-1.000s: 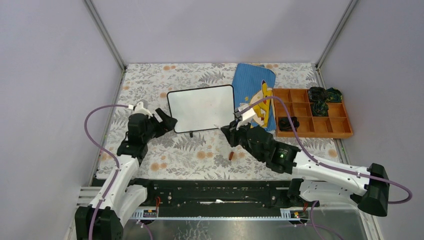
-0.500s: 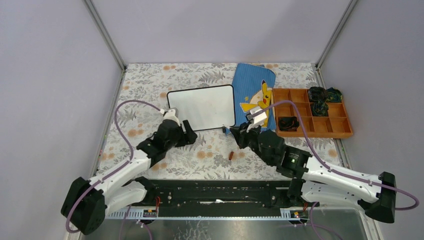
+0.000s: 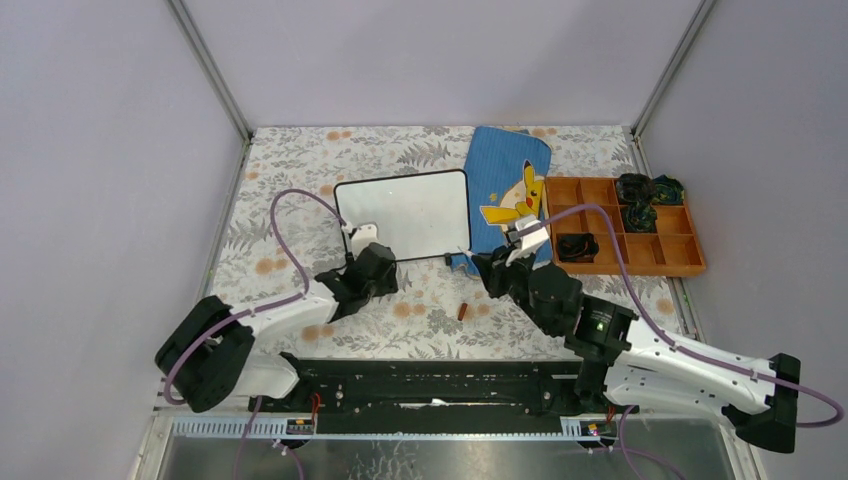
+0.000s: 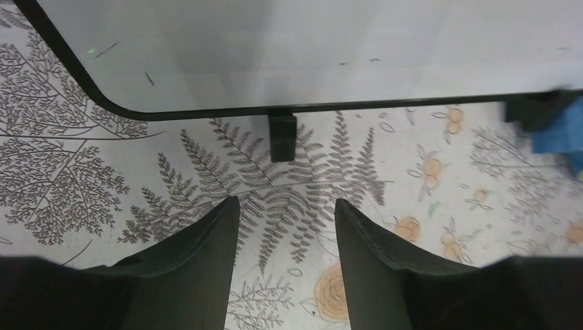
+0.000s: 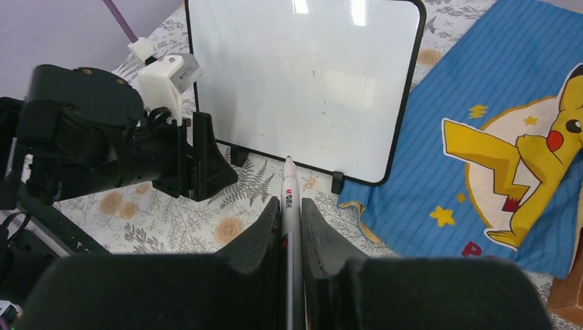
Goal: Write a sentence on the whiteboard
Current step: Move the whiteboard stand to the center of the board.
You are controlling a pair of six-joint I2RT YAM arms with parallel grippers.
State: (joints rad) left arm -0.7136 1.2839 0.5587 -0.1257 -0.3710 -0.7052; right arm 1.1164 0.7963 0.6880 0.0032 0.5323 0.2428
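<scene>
Nearly blank, the black-framed whiteboard [image 3: 403,215] sits long side across the table [image 3: 300,160], feet [image 4: 282,137] at its near edge. The left gripper [image 4: 287,201] gapes empty; the right gripper [image 5: 290,203] pinches a pen [image 5: 288,179].

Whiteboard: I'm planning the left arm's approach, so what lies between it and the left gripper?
Left wrist view: between the open left gripper and the whiteboard lie only patterned tablecloth and the board's small black foot.

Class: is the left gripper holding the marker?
No, the left gripper is open and empty; the marker sits in the right gripper.
</scene>
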